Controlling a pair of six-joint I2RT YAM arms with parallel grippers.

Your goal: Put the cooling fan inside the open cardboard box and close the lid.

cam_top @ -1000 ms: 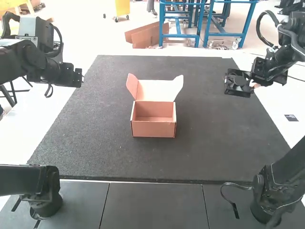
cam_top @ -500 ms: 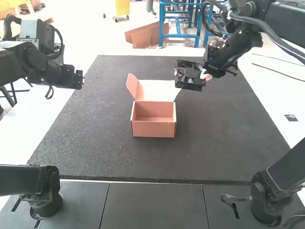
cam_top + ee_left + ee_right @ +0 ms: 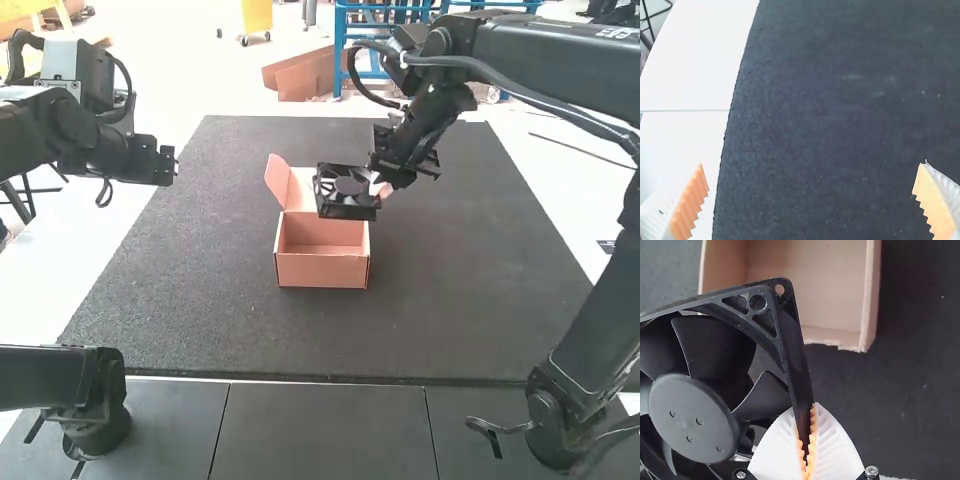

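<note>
A black square cooling fan (image 3: 346, 190) hangs in the air just above the back of the open cardboard box (image 3: 322, 248), in front of its raised lid (image 3: 330, 183). My right gripper (image 3: 383, 182) is shut on the fan's frame. In the right wrist view the fan (image 3: 715, 395) is pinched at its edge between the ribbed white fingers (image 3: 782, 452), with the box (image 3: 805, 285) below it. My left gripper (image 3: 165, 165) hovers over the mat's left edge, far from the box. Its orange-padded fingers (image 3: 687, 202) stand wide apart with nothing between them.
A black mat (image 3: 450, 290) covers the table, with white table surface (image 3: 60, 260) beside it on the left. In the left wrist view the mat's edge (image 3: 735, 125) runs beside white table.
My right arm has carried the fan from the mat's far right edge leftward to above the box. The left arm has stayed in place.
</note>
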